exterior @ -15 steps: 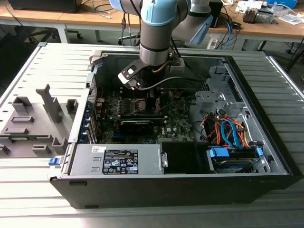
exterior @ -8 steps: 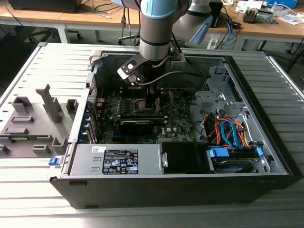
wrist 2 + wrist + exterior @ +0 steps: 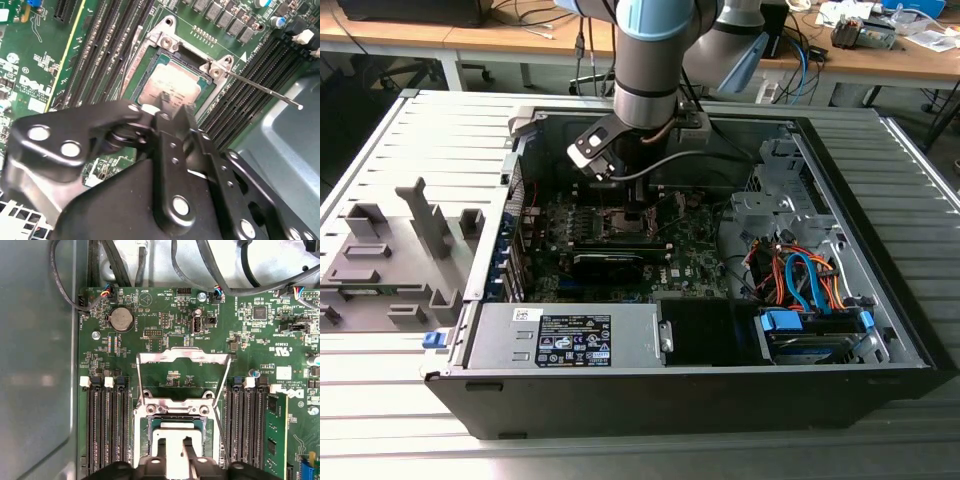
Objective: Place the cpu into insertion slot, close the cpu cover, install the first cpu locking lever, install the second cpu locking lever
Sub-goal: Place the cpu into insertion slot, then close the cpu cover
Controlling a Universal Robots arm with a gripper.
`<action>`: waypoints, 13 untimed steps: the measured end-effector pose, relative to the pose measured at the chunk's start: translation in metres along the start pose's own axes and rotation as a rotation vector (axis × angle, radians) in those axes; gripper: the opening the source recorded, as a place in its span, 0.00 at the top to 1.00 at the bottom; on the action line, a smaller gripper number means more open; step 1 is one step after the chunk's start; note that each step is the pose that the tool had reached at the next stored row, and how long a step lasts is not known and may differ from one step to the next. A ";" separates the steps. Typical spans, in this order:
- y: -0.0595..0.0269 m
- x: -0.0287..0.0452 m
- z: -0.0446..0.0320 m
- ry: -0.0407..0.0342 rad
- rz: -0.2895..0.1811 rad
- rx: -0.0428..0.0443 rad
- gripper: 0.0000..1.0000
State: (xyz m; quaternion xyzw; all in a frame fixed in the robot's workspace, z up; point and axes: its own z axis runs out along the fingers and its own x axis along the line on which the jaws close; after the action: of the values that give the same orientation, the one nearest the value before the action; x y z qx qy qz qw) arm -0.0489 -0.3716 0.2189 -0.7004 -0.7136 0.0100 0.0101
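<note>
The cpu [image 3: 172,82], pale silvery-tan, lies flat inside the insertion slot [image 3: 161,41] on the green motherboard [image 3: 40,60]. My gripper [image 3: 160,107] hangs right over the chip's near edge, and I cannot make out whether it touches or holds it. In the first wrist view the gripper [image 3: 176,455] covers part of the slot [image 3: 175,407]. The cpu cover [image 3: 182,357] is swung up and open beyond the slot. A thin locking lever [image 3: 260,87] sticks out free at one side. In the exterior view the gripper [image 3: 635,205] reaches down into the open computer case [image 3: 880,300].
Black memory slots [image 3: 102,425] flank the socket on both sides. A green memory stick [image 3: 276,435] stands in one. Cables [image 3: 125,260] cross the case wall behind the board. Drive bays with orange and blue cables [image 3: 800,280] sit at the exterior view's right, a power supply [image 3: 565,335] in front.
</note>
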 end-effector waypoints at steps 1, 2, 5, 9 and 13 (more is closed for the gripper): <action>0.0003 -0.0011 0.0001 0.0001 -0.001 0.0008 0.76; 0.0006 -0.0018 0.0001 0.0002 -0.001 0.0012 0.83; 0.0008 -0.0024 -0.0014 -0.0001 -0.004 0.0016 0.89; 0.0006 -0.0024 -0.0101 0.0002 -0.004 0.0015 0.89; 0.0006 -0.0024 -0.0102 0.0002 -0.004 0.0015 0.89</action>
State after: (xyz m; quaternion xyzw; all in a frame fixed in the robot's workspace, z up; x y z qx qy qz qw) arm -0.0479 -0.3740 0.2292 -0.6989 -0.7150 0.0105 0.0107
